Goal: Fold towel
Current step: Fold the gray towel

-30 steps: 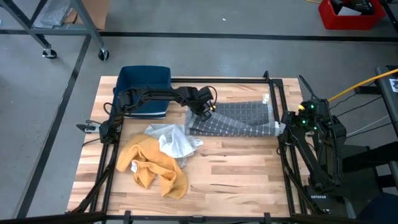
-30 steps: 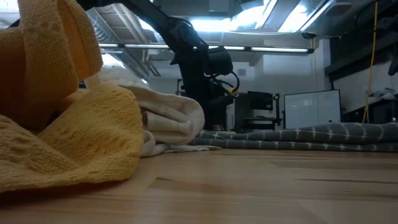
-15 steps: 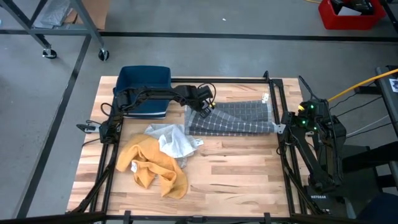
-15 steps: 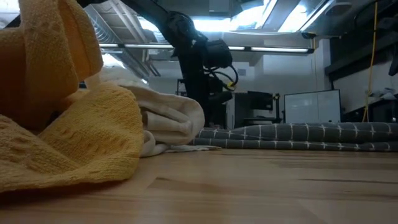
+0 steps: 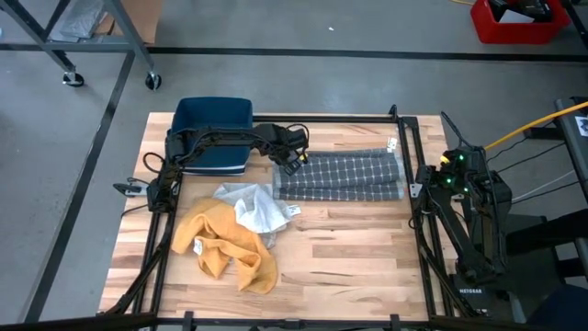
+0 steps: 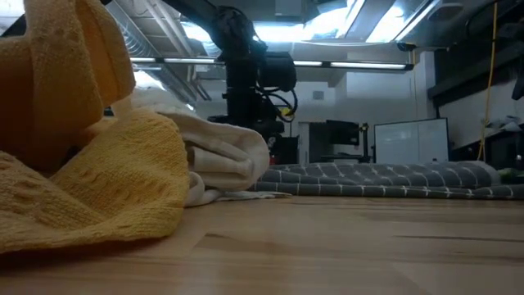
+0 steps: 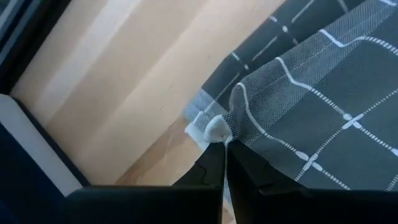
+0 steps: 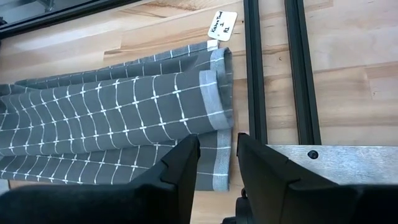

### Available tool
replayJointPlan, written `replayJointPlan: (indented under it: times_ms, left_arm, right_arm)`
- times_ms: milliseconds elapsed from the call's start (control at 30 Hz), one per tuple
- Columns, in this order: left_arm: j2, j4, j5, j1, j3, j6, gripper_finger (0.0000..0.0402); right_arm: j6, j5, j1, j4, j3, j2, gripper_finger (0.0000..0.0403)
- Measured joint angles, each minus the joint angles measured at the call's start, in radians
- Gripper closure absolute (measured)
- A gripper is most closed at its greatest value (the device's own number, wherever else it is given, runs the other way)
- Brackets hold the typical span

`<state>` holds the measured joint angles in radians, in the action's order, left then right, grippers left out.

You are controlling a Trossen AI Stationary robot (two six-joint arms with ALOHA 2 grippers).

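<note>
Currently left claw [image 5: 296, 163] is clenched on a corner of the grey checked towel [image 5: 344, 175], arm stretched across the desk [image 5: 349, 248]. Towel lies folded flat at the desk's far right. Right claw [image 8: 216, 163] hovers over its edge, fingers parted, grasping nothing.

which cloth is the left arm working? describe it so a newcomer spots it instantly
On the wooden table, look along the far edge, right of the dark blue bin. The grey towel with a white grid pattern lies flat there, the left end effector pinching its corner; the crumpled orange cloth and white cloth lie nearer.
</note>
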<state>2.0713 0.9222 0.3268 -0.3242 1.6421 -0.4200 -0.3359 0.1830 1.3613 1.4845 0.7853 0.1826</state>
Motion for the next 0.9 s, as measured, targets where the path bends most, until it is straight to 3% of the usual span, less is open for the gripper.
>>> replayJointPlan:
  times_ms: [267,600,900]
  left_arm:
    - [0.004,-0.091,0.0,0.003,0.0,0.05,0.038]
    - [0.006,-0.113,-0.001,0.002,0.0,0.087,0.0284]
    - [0.006,-0.122,-0.001,-0.042,0.0,0.076,0.0245]
  right_arm:
    - [0.014,0.005,0.0,0.002,0.0,0.0,0.0281]
    - [0.071,0.037,0.0,0.013,0.002,0.0,0.0278]
    - [0.176,0.098,0.0,0.039,0.006,0.0,0.0278]
